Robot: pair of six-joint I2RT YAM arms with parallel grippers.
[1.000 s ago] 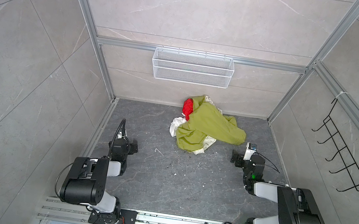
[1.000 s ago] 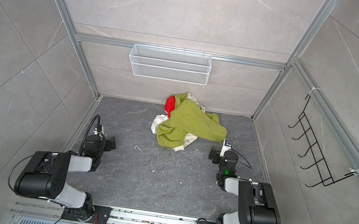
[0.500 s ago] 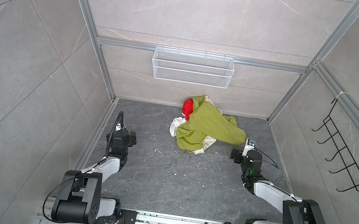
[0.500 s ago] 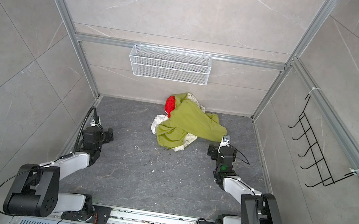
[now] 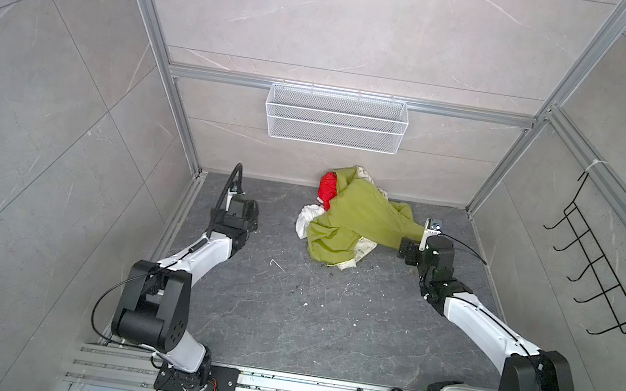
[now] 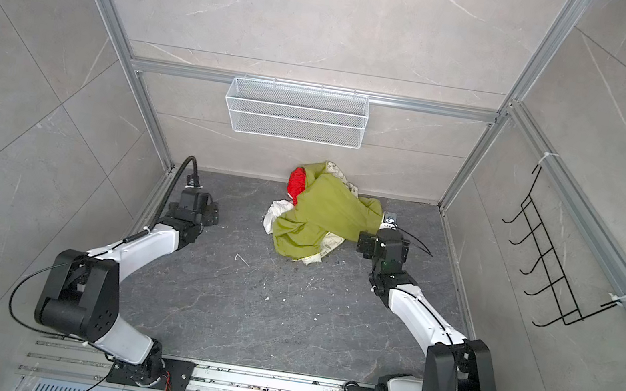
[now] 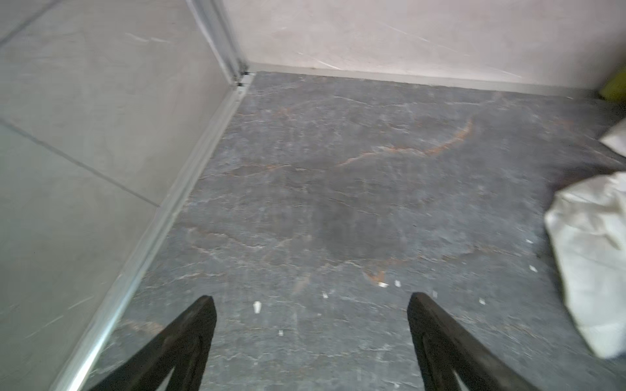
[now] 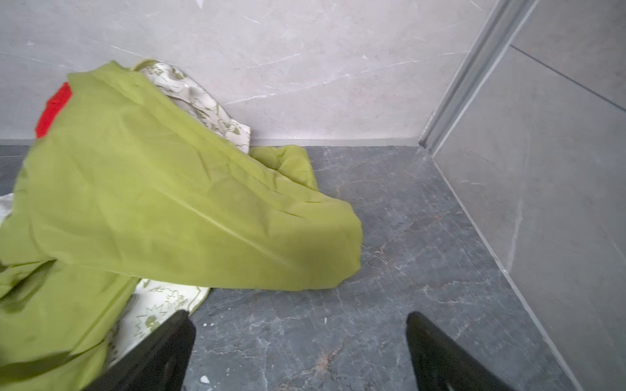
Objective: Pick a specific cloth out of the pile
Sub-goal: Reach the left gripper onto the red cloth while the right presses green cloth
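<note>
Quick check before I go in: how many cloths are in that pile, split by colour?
Red cloth: 1
Olive-green cloth: 1
White cloth: 1
Printed cream cloth: 1, as far as shows
Total: 4

White-and-black arms [image 5: 205, 258], black cables [image 5: 228, 184]

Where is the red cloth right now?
In both top views the red cloth peeks out by the back wall, at the left of the olive-green cloth.

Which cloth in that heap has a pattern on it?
The cream cloth, printed with green shapes, peeking out under the plain olive-green cloth. The red cloth and white cloth are plain.
</note>
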